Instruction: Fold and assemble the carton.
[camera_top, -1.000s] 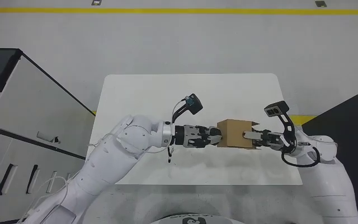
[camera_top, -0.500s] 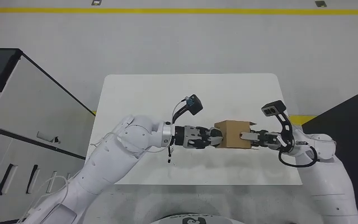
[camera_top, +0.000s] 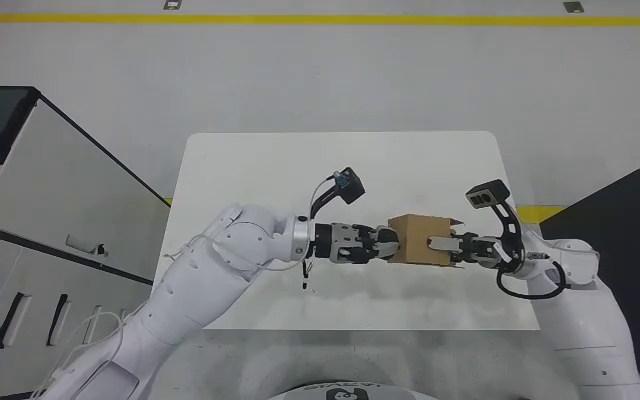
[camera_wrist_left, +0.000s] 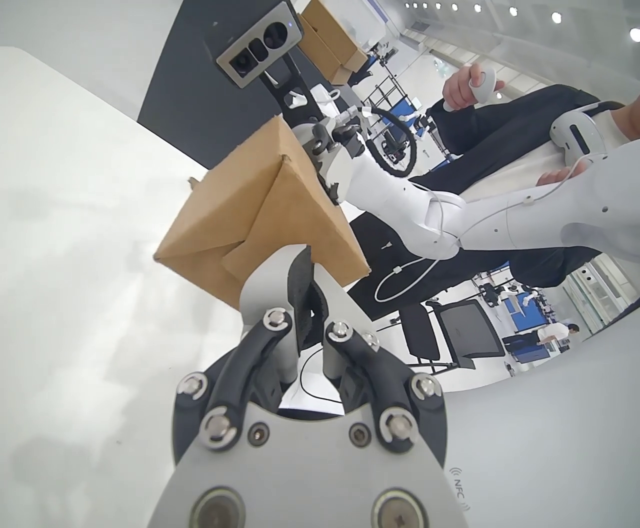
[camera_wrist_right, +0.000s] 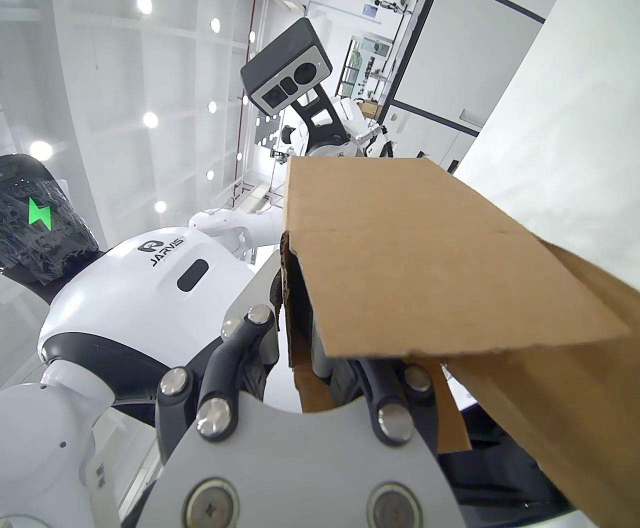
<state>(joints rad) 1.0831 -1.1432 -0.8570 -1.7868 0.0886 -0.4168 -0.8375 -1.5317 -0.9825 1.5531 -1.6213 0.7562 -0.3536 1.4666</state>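
We are seeing the left gripper (camera_top: 384, 243), its fingers drawn together with nothing between them, resting its tips against the closed end of the carton (camera_top: 418, 238), a plain brown corrugated box over the front right part of the white table (camera_top: 300, 170). That end, its flaps folded in across each other, is facing left, and the carton is lying with its length running left to right and its open end pointing right. There the right gripper (camera_top: 438, 245) is clamping one wall of it.

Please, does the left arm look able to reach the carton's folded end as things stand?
Likely yes: the left pincer sits against the folded end of the carton, nothing between them; the right pincer holds the opposite end.
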